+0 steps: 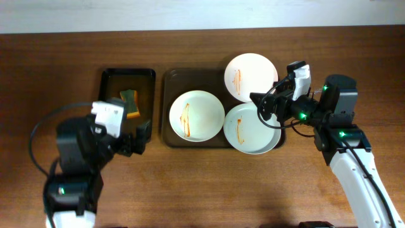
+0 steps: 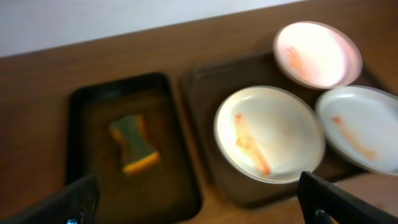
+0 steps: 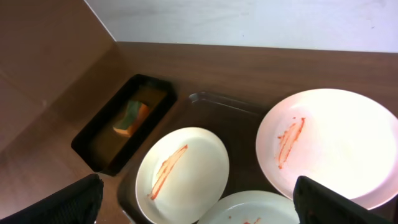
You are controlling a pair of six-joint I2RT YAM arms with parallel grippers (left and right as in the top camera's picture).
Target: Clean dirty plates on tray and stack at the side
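Three whitish plates with red-orange sauce streaks lie on the dark brown tray (image 1: 190, 79): one at the left (image 1: 197, 115), a faintly pink one at the back right (image 1: 250, 77), and one at the front right (image 1: 252, 128) that overhangs the rim. My right gripper (image 1: 262, 107) is open and empty above the inner edge of the front right plate. The right wrist view shows the left plate (image 3: 182, 174) and the pink plate (image 3: 329, 146) between its wide fingers (image 3: 199, 205). My left gripper (image 1: 142, 136) is open and empty, over the front part of the small black tray.
A smaller black tray (image 1: 111, 82) stands left of the brown tray and holds a green and orange sponge (image 1: 130, 103); the sponge also shows in the left wrist view (image 2: 134, 144). Bare wooden table lies to the right of the plates and along the front.
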